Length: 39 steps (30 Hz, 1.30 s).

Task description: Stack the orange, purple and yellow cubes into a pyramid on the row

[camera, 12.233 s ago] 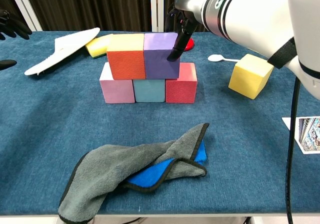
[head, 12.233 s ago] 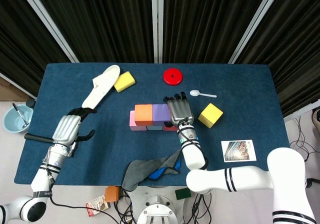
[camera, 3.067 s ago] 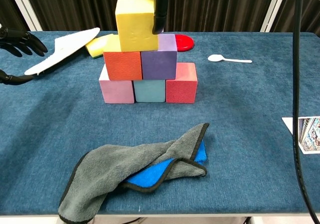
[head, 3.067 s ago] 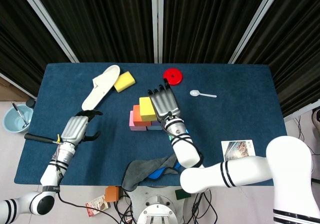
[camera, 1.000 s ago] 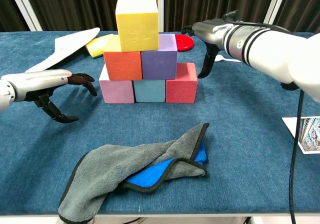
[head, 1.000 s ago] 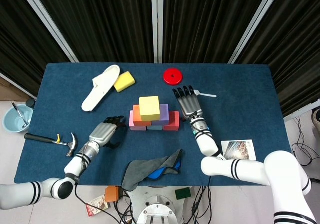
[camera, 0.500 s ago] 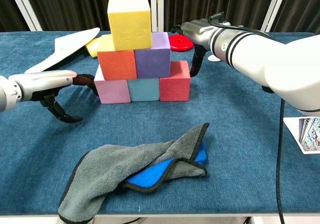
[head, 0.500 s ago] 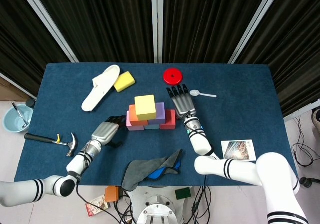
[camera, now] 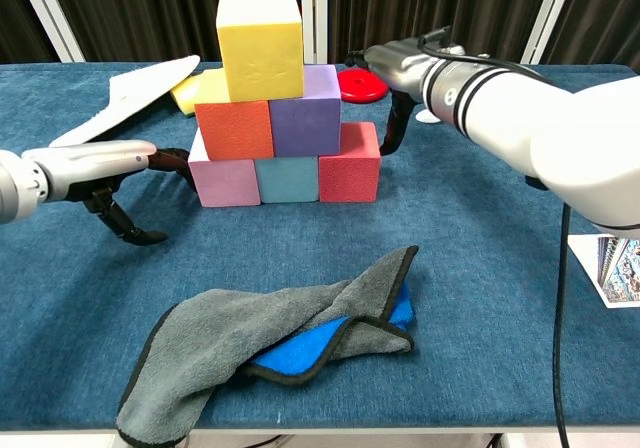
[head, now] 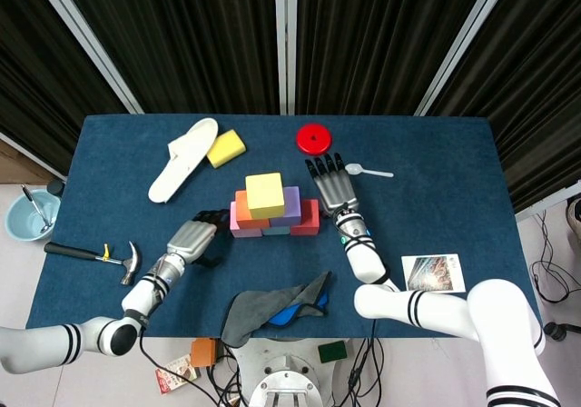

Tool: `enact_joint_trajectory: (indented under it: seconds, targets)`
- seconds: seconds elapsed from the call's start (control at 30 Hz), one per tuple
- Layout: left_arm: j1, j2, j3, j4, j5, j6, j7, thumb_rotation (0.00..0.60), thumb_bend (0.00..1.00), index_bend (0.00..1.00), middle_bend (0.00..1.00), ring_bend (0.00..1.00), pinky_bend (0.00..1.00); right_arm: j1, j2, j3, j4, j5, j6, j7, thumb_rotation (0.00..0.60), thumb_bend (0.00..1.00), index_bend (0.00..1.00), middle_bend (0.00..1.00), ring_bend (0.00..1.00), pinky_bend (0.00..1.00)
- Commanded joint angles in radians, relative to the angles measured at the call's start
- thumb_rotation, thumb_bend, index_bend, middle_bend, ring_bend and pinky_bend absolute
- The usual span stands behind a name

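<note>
The right hand sits just beside the red block at the right end of the bottom row, fingers pointing nearly level toward the back and apart, holding nothing; whether a fingertip touches the block's side is hard to tell. The left hand rests low on the worktop at the other end, fingers loosely curled and spread with nothing in them, its dark fingertips close to or against the pink block.

Between them stands the pile. The bottom row is pink, teal and red. On it sit the orange cube and purple cube side by side, and the yellow cube is on top, straddling the two. Judged from this, the pyramid is built and no cube is left to place; what remains looks like steadying or squaring up the base, then drawing both hands clear.

Further out lie a grey and blue cloth at the near edge, a white slipper and yellow sponge at the back left, a red disc and a white spoon.

The head view hides part of the orange block under the yellow cube. The chest view cuts off both forearms, and the slipper partly hides the sponge.
</note>
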Motion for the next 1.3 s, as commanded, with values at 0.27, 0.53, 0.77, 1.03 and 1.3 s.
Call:
enact_joint_trajectory:
  seconds: [0.27,0.53,0.77,1.03,1.3]
  targets:
    - [0.03,0.074,0.014,-0.077,-0.001,0.054,0.009,0.585,0.28,0.22,0.01,0.01,0.04,-0.053,0.119,0.001,-0.15,-0.015,0.053,-0.017,0.6,0.0,0.0,0.04,0.0,0.0]
    - [0.137,0.227,0.015,-0.193,0.033,0.218,-0.044,0.6,0.28,0.22,0.01,0.01,0.04,-0.203,0.436,-0.006,-0.471,-0.08,0.139,0.081,0.6,0.0,0.0,0.07,0.0,0.0]
    - [0.299,0.289,0.031,-0.184,0.137,0.489,-0.101,0.6,0.28,0.22,0.03,0.02,0.04,-0.454,0.666,-0.108,-0.584,-0.36,0.282,0.363,0.6,0.06,0.0,0.07,0.0,0.0]
    - [0.462,0.326,0.096,-0.146,0.274,0.682,-0.18,0.6,0.28,0.22,0.03,0.02,0.04,-0.713,0.741,-0.24,-0.473,-0.639,0.445,0.742,0.6,0.06,0.0,0.05,0.0,0.0]
    - [0.589,0.306,0.152,-0.141,0.388,0.817,-0.201,0.6,0.28,0.22,0.03,0.02,0.04,-0.873,0.719,-0.299,-0.356,-0.773,0.567,0.947,0.6,0.06,0.0,0.05,0.0,0.0]
